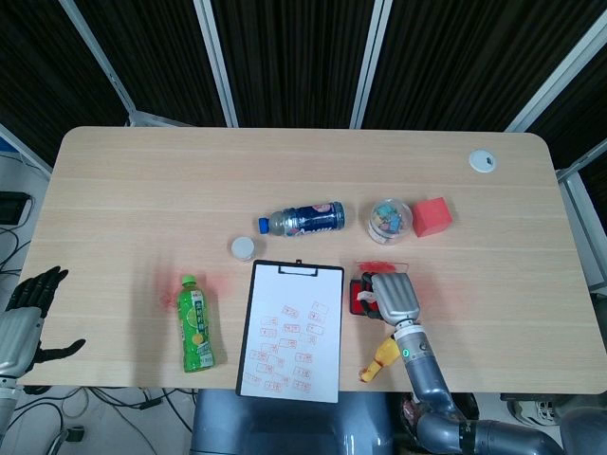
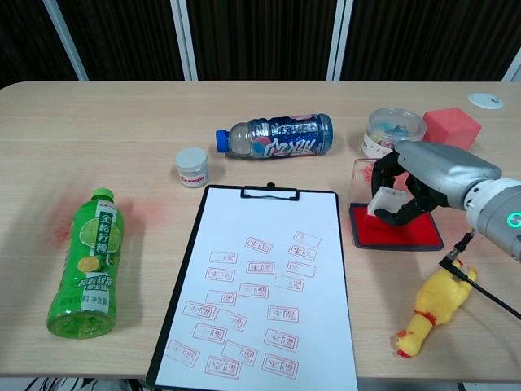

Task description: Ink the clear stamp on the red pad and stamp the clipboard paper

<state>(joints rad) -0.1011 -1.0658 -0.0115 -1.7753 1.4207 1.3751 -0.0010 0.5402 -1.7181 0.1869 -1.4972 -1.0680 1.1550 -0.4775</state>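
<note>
My right hand [image 2: 425, 181] grips the clear stamp [image 2: 383, 201] and holds it just above the left part of the red ink pad [image 2: 400, 234]. The pad's clear lid [image 2: 360, 173] stands open behind it. In the head view the same hand [image 1: 395, 298] covers most of the pad [image 1: 357, 296]. To the pad's left lies the black clipboard, and its white paper [image 2: 262, 281] [image 1: 289, 332] carries several red stamp marks. My left hand [image 1: 25, 317] hangs off the table's left edge, fingers spread, holding nothing.
A green bottle [image 2: 85, 265] lies left of the clipboard. Behind it are a small white jar [image 2: 192, 167] and a blue bottle [image 2: 277, 136] on its side. A clear tub [image 2: 393, 130] and a red cube [image 2: 450, 128] sit behind the pad. A yellow rubber chicken [image 2: 429, 311] lies near the front edge.
</note>
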